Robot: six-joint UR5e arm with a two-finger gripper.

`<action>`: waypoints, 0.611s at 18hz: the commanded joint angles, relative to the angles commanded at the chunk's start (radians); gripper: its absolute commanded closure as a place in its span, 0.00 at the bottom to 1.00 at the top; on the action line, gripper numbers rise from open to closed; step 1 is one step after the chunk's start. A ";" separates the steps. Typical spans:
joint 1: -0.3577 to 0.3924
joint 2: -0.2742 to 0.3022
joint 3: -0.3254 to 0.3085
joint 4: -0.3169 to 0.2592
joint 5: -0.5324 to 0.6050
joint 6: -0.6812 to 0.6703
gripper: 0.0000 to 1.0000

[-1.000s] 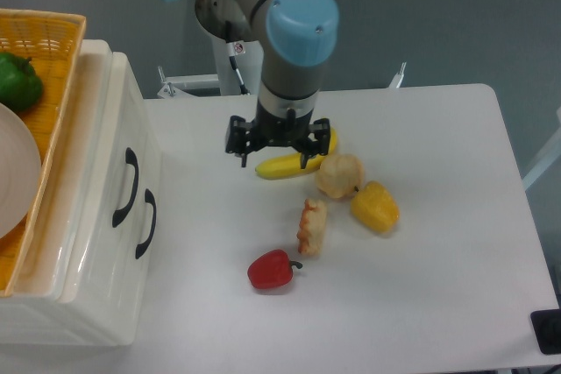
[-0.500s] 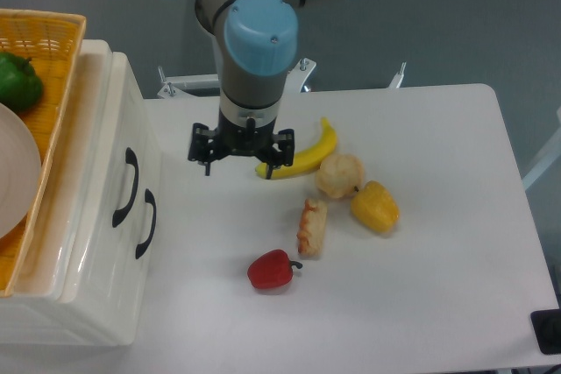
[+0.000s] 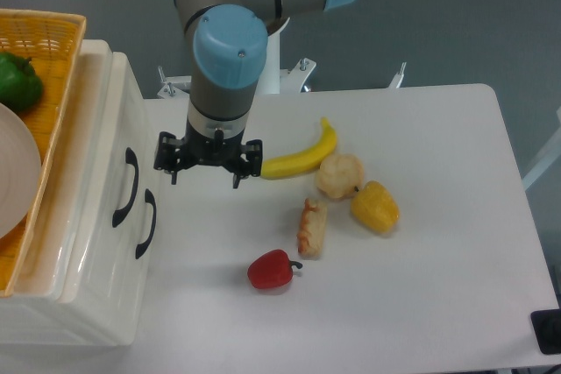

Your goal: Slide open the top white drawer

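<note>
Glossy cream-white plastic forms the top white drawer (image 3: pixel 96 172), its arched handle (image 3: pixel 130 187) smooth black plastic; the orange basket (image 3: pixel 54 59) is rough woven wicker; the table (image 3: pixel 421 304) looks matt white and smooth

high fixed view over table (image 3: pixel 421 304)

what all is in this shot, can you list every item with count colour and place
top white drawer: 1, cream white, left, shut, black handle
second drawer front: 1, white, black handle, beside the first
basket: 1, orange wicker, on the drawer unit
green pepper: 1, in basket
plate: 1, white, in basket
banana: 1, yellow, table centre
red pepper: 1, front centre
yellow pepper: 1, right of centre
beige food items: 2, centre
table: 1, white
gripper: 1, black, fingers open, empty, just right of the drawer handles
</note>
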 joint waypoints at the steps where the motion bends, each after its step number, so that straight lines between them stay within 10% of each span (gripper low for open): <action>1: -0.015 -0.008 0.000 -0.003 0.000 -0.012 0.00; 11: -0.026 -0.008 -0.002 -0.003 -0.054 -0.028 0.00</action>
